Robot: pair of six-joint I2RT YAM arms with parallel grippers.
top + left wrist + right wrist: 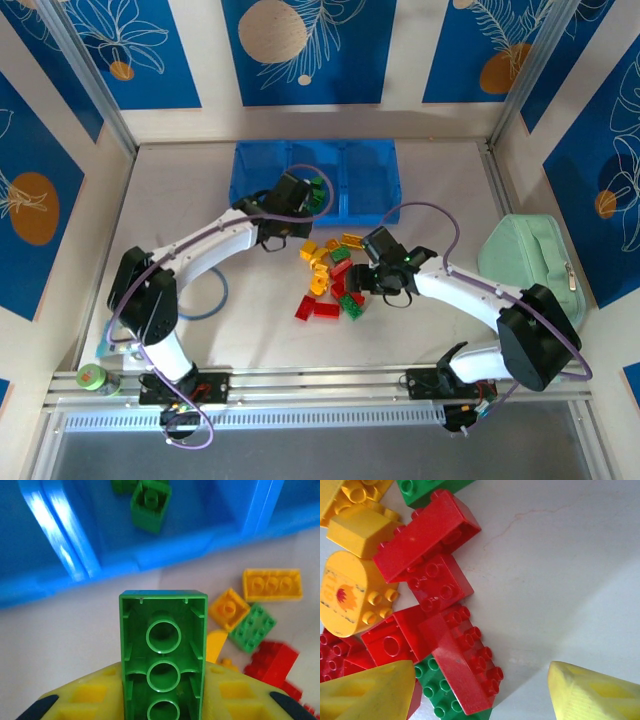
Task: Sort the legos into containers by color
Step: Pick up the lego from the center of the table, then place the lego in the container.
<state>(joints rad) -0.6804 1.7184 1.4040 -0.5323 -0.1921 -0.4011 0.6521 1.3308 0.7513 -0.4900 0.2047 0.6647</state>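
My left gripper (163, 692) is shut on a long green lego (163, 650), held with its hollow underside toward the camera. It hovers at the front wall of the blue tray (165, 550); another green lego (150, 505) lies inside. In the top view the left gripper (310, 197) sits at the tray's (370, 175) middle compartment. The pile of red, yellow and green legos (330, 275) lies mid-table. My right gripper (480, 695) is open over the pile's right edge, with a long red lego (462, 665) between its yellow fingers (370, 690).
A mint-green zippered case (530, 260) lies at the right. A blue ring (205, 295) lies on the table beside the left arm. A small green roll (92, 377) sits at the near left corner. Frame posts and walls enclose the table.
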